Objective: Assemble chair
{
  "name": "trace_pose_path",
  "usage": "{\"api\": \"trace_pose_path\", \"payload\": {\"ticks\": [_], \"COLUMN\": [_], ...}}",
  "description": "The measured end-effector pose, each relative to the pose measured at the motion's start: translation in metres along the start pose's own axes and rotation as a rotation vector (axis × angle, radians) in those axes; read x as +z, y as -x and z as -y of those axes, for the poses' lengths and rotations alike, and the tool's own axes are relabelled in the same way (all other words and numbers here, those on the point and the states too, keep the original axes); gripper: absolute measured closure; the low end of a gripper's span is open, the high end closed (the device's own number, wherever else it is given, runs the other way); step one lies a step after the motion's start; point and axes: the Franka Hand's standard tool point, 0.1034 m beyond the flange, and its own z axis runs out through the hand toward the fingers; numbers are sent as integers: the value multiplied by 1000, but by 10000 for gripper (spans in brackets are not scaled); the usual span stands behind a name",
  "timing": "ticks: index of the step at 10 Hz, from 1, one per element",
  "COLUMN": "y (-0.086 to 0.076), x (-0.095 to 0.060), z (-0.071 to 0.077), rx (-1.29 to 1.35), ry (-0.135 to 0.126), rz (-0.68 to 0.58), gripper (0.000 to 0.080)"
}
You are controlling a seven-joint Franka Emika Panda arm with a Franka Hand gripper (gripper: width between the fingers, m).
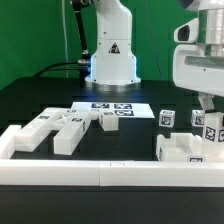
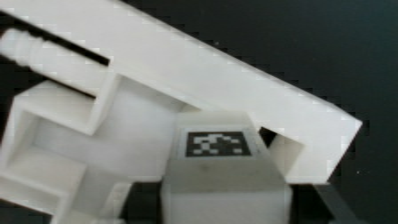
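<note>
Chair's nowhere near built: parts lie in two lots on the worktop (image 1: pixel 150 98). The R-side lot (image 1: pixel 185 146), at the exterior view's right just behind the border rail (image 1: pixel 110 172), is where I'm working. The other lot (image 1: pixel 62 128) sits well apart at the exterior view's left, w/ the marker board (image 1: pixel 112 108) between them, further back. Jaws are down over the R-side lot, roughly half open and clamped on a tagged block (image 2: pixel 217 143), both sides touching it in the wrist view. An open-frame part (image 2: pixel 80 120) is right against it; can't tell if joined. I'd call this the release step of an early join. Next, imo: open the jaws and leave the block where it sits, against the frame.
</note>
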Motion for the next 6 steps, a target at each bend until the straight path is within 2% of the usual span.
{"api": "trace_pose_path", "payload": {"ticks": [3, 4, 5, 6], "y": [0, 1, 1, 1], "x": [0, 0, 0, 0], "z": [-1, -1, -1, -1], "rx": [95, 89, 48, 21], "ry": [8, 8, 7, 8], "rz": [6, 6, 6, 5], "gripper": [509, 422, 285, 285]}}
